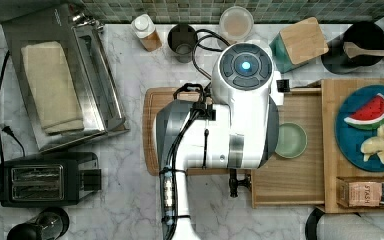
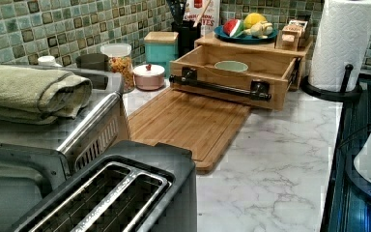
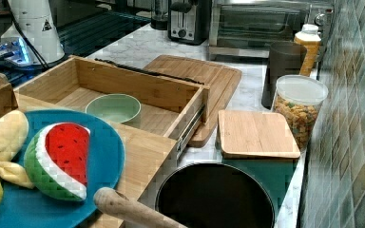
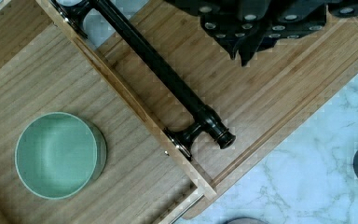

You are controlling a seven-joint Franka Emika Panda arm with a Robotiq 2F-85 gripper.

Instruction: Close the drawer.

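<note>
Drawer: the drawer (image 2: 270, 64) stands pulled well out of its wooden box unit (image 2: 251, 46) on the marble table (image 2: 280, 164), its front reaching over the near end of the cutting board (image 2: 188, 123).
Handle: a black bar handle (image 4: 163, 74) runs along the drawer's front, held off it by two dark brackets.
Inside the drawer: a pale green bowl (image 4: 58, 154) sits upright on the flat wooden bottom, apart from the rims.
Gripper: the gripper (image 4: 249, 49) hangs above the cutting board, well above the handle and not touching it; I cannot tell how the fingers stand.
Arm: in the top view the white arm (image 1: 230, 115) covers the drawer's front and part of the board.
On top of the unit: a blue plate (image 3: 102, 156) carries a toy watermelon slice (image 3: 64, 159).
Toward the tiled wall: a jar of cereal (image 3: 299, 109) and a dark cup (image 3: 285, 66) stand near the table's back edge.
</note>
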